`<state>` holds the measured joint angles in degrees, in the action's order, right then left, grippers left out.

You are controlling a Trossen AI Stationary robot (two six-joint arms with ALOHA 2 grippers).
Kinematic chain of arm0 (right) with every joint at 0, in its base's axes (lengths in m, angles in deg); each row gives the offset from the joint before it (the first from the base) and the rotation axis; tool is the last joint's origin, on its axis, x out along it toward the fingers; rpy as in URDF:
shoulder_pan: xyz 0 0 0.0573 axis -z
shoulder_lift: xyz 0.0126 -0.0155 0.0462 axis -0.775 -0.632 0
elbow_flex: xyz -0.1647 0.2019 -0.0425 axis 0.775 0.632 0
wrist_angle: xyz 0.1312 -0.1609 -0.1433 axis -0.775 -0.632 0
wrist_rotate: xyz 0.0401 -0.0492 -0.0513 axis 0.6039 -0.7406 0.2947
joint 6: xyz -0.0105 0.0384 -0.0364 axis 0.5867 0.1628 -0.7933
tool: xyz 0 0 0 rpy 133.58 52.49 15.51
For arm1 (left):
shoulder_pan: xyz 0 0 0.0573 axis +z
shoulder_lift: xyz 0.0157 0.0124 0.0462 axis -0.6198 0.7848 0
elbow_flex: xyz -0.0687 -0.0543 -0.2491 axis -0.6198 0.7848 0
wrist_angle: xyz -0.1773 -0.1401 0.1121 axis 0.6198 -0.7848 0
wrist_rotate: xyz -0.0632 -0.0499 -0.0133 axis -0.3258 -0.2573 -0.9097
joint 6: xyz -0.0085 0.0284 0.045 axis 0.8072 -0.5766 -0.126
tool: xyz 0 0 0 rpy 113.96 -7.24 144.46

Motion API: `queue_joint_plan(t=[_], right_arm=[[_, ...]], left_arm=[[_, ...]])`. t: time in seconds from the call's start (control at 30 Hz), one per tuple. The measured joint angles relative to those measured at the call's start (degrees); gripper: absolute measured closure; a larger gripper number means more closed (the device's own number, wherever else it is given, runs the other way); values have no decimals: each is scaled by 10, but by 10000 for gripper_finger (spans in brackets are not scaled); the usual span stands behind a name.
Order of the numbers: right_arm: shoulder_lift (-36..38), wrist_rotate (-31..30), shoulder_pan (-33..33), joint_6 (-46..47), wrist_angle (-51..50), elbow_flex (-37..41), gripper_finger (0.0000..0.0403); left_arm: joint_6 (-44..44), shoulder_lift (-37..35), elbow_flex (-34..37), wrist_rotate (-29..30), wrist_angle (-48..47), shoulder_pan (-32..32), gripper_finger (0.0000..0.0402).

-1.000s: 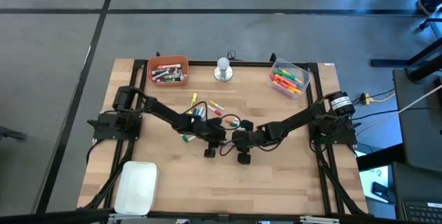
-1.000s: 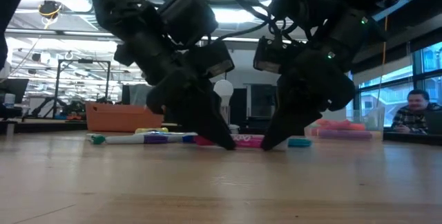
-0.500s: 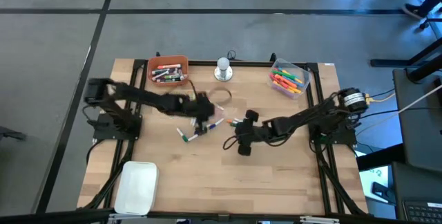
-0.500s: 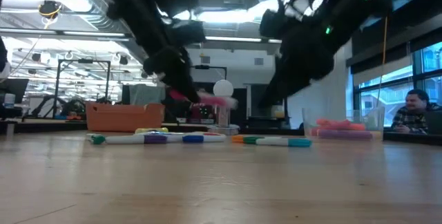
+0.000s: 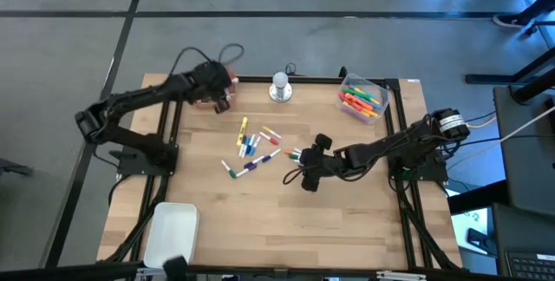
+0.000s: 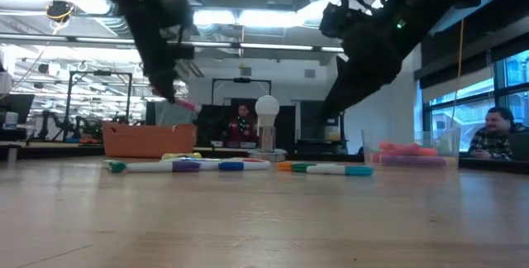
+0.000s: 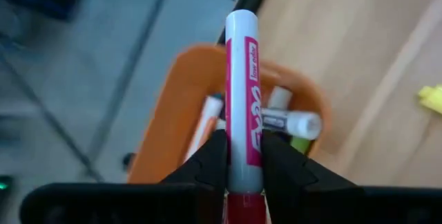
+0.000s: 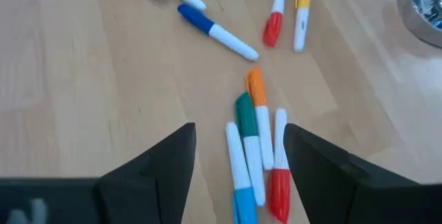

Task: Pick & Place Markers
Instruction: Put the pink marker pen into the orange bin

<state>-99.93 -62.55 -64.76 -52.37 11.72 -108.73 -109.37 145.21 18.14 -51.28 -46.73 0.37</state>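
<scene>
Left gripper (image 7: 242, 172): raised over the orange bin (image 5: 212, 90) at the bench's far left corner, fingers clamped on one marker with a white body and pink label (image 7: 242, 99). In the left wrist view that marker stands out past the fingertips, directly above the bin, which already holds several markers.

Right gripper (image 8: 238, 155): fingers apart and holding nothing, hovering above the bench near its middle, just beside a small cluster of loose markers. In the high view it sits at the end of the right arm (image 5: 381, 149), which reaches in from the right edge.

Cluster under the right gripper (right wrist view): a teal-capped marker (image 8: 246, 141), an orange-capped marker (image 8: 258, 113), a white marker with a light-blue end (image 8: 238, 172) and a red-ended marker (image 8: 278, 172), lying side by side and touching or nearly so.

Other loose markers: a blue-capped one (image 8: 215, 30), a red-capped one (image 8: 273, 15) and a yellow-capped one (image 8: 300, 13), scattered on the bench (image 5: 260, 220) between the two arms; well apart from both containers.

Clear bin (image 5: 362, 97): far right corner, holding brightly coloured markers.

Silver round object (image 5: 279, 86): at the far edge between the two bins.

White tray (image 5: 170, 233): near left corner of the bench.

Person (image 6: 498, 136): seated in the room beyond, at the right of the low view.
</scene>
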Motion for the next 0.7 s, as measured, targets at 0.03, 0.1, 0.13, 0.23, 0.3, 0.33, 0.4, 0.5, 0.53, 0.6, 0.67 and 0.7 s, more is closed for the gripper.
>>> queue_joint_plan(t=[0.03, 0.1, 0.13, 0.23, 0.3, 0.33, 0.4, 0.5, 0.53, 0.6, 0.67, 0.7], right_arm=[[0, -5, -3, 4, 1, 0, 183], [0, -6, -10, 12, -1, 0, 183], [0, -6, -13, 17, -1, 0, 183], [0, -7, -26, 36, -3, 0, 183], [0, -11, -35, 52, -14, 0, 183], [0, -20, -42, 64, -20, 0, 183], [0, -43, -53, 87, -36, 0, 183], [0, -62, -64, 106, -51, 0, 183], [0, -67, -66, 112, -54, 0, 183], [0, -69, -69, 122, -55, 0, 183], [0, -70, -70, 127, -55, 0, 183], [0, -70, -70, 128, -55, 0, 183]], left_arm=[[-5, 7, 0, -36, 0, 30, 341], [-10, 23, 0, -89, -2, 83, 341], [-10, 31, 0, -105, -2, 105, 341], [-10, 61, 0, -141, -21, 157, 341], [-10, 82, 0, -167, -41, 175, 341], [-9, 93, 0, -171, -47, 179, 341], [-12, 113, -2, -179, -56, 183, 341], [-24, 138, 0, -178, -62, 176, 334], [-24, 142, 0, -177, -61, 173, 329], [-22, 147, -1, -159, -59, 166, 318], [-19, 146, -1, -138, -53, 161, 308], [-15, 142, -1, -133, -47, 159, 303]])
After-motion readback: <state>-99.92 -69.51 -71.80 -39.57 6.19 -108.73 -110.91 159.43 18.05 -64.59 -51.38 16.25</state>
